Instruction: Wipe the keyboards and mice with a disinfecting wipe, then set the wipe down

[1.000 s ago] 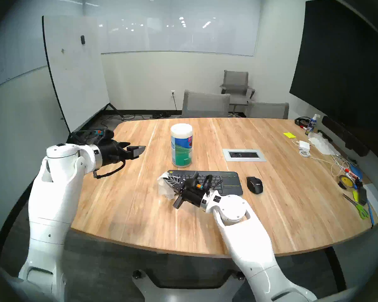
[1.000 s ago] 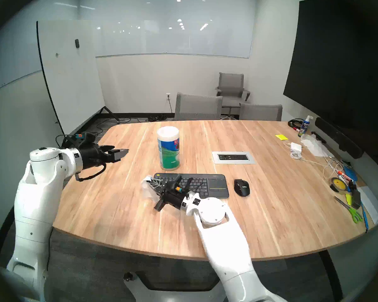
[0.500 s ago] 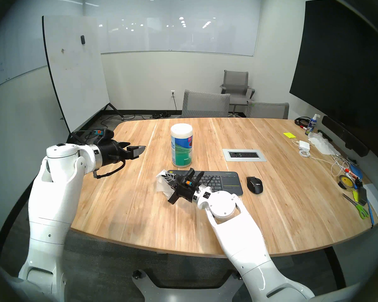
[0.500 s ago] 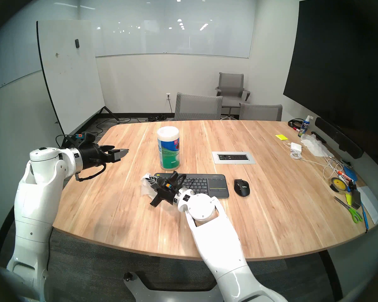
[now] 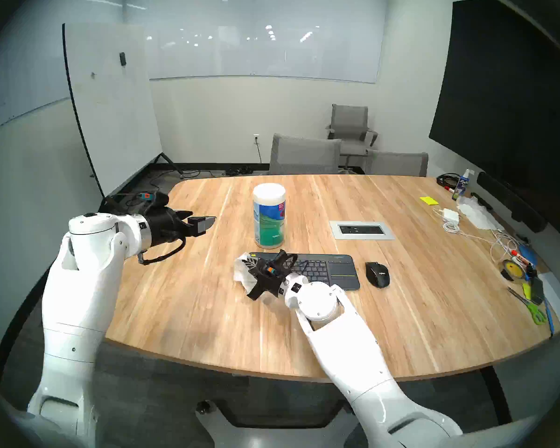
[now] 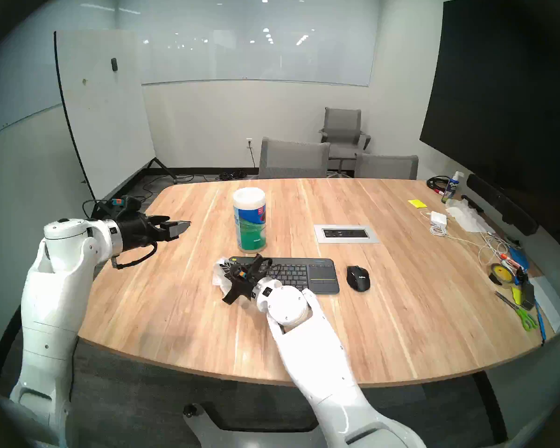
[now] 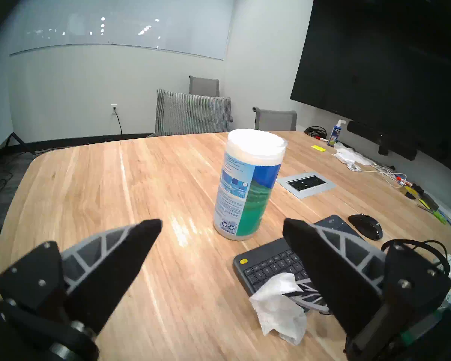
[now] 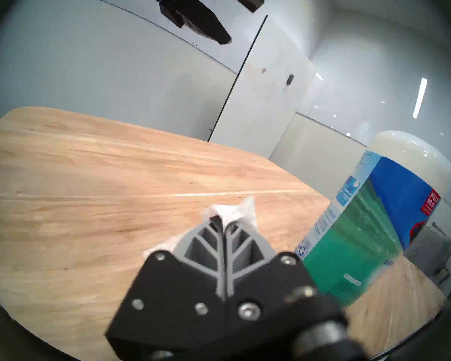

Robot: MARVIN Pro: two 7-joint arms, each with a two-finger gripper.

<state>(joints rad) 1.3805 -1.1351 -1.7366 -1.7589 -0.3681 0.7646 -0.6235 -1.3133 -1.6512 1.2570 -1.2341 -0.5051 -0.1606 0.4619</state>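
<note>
**Wiping at the keyboard's left end**

Holding the wipe takes little force: your right pincer is clamped on it, and it hangs crumpled over the left end of the keyboard. Judge it as light, soft and limp, likely to bunch or slip free if dragged hard, so keep the grip near its middle fold. The keyboard looks stiff, flat and light enough to slide on the worktop. The mouse sits just right of it, untouched, smooth and rounded. Your left pincer hangs wide and empty above the worktop. Behind the keyboard stands the canister, lid on; its contents are hidden.
</note>
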